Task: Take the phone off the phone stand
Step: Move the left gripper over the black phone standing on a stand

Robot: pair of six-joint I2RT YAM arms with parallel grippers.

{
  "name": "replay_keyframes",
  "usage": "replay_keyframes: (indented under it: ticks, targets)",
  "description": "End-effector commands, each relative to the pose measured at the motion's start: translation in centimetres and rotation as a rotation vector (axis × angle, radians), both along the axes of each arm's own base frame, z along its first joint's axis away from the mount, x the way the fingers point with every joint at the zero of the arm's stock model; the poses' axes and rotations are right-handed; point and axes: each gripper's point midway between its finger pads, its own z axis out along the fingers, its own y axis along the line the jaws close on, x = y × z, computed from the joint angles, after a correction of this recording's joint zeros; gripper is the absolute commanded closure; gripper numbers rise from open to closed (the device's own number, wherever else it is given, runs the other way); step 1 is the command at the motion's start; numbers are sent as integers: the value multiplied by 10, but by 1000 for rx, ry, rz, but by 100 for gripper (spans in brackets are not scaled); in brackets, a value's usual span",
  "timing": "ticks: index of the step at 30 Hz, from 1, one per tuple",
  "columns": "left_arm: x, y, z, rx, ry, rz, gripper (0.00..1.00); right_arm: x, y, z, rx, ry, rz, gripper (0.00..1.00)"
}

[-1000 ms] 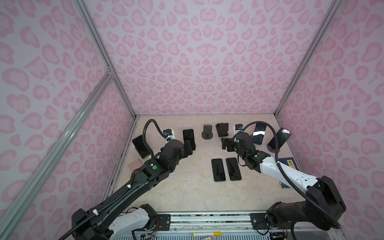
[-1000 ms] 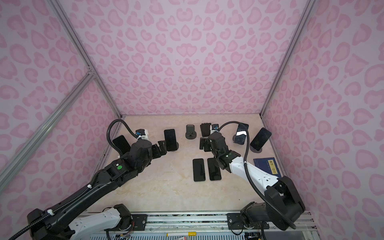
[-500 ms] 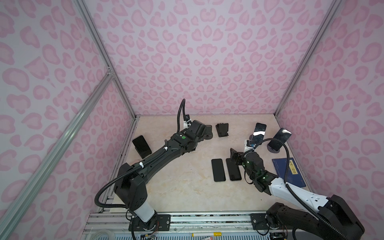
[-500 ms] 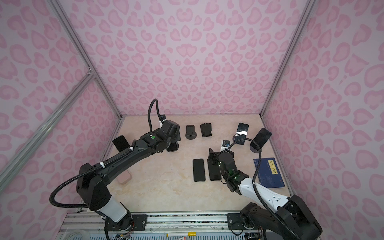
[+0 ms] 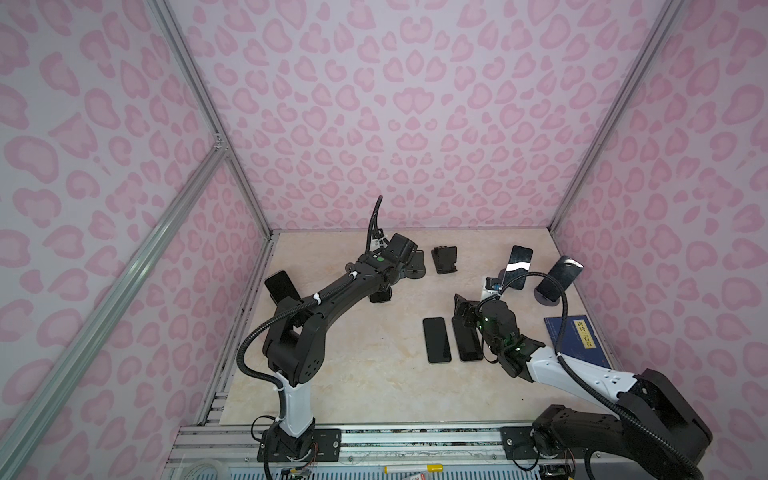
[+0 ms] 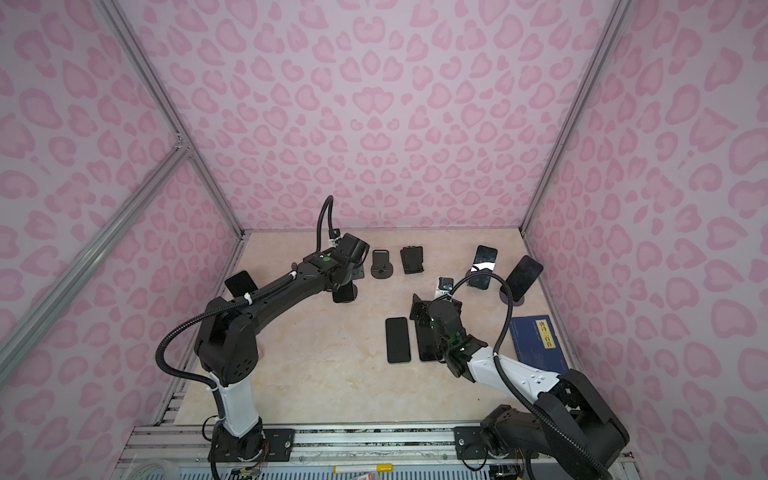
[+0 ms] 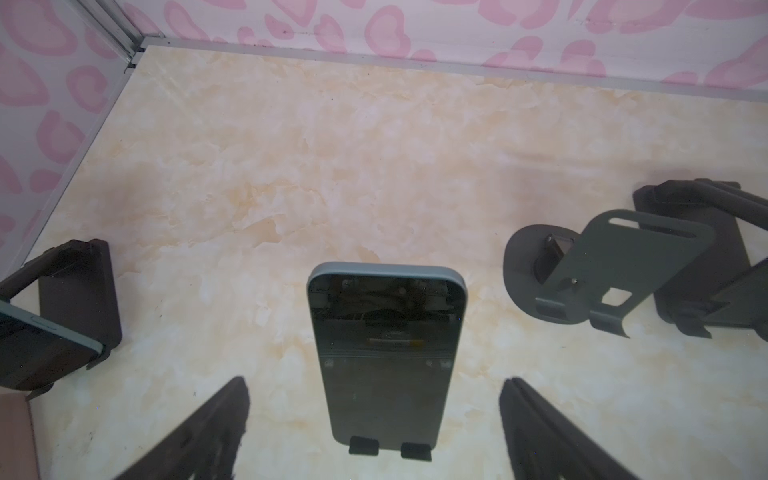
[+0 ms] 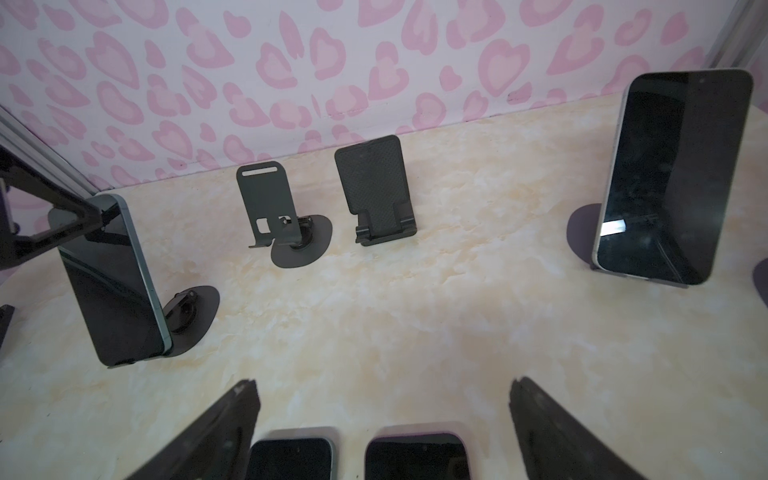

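Observation:
A dark phone [image 7: 382, 353] leans upright on a phone stand, its foot resting on the stand's two lips [image 7: 386, 449]. My left gripper [image 7: 373, 380] hangs over it, open, one finger on each side with a gap to the phone's edges. In both top views the left gripper [image 5: 399, 253] [image 6: 349, 249] hides most of that phone [image 5: 380, 296]. In the right wrist view the same phone [image 8: 112, 282] shows its screen at a slight angle. My right gripper [image 5: 463, 309] [image 8: 382, 381] is open and empty above two phones lying flat [image 5: 436, 345] [image 5: 467, 343].
Two empty stands [image 6: 381, 264] [image 6: 412, 259] sit just right of the left gripper. Phones stand on stands at the back right [image 5: 517, 266] [image 5: 559, 276] and by the left wall [image 5: 280, 286]. A blue book [image 5: 575, 336] lies near the right wall.
The left arm has stretched back and to the right, over the phone on its stand. The right gripper has drawn back from the back stands to above the flat phones.

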Motion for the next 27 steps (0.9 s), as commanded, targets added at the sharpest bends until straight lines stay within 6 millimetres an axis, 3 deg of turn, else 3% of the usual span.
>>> replay_keyframes:
  ticks: [1,27]
  targets:
    - [8,-12,-4,-21,8,-66,3,0,2,2,11,-2,-3,4]
    - [28,-3,-19,6,8,-68,3,-1,11,2,-39,-3,15,3]
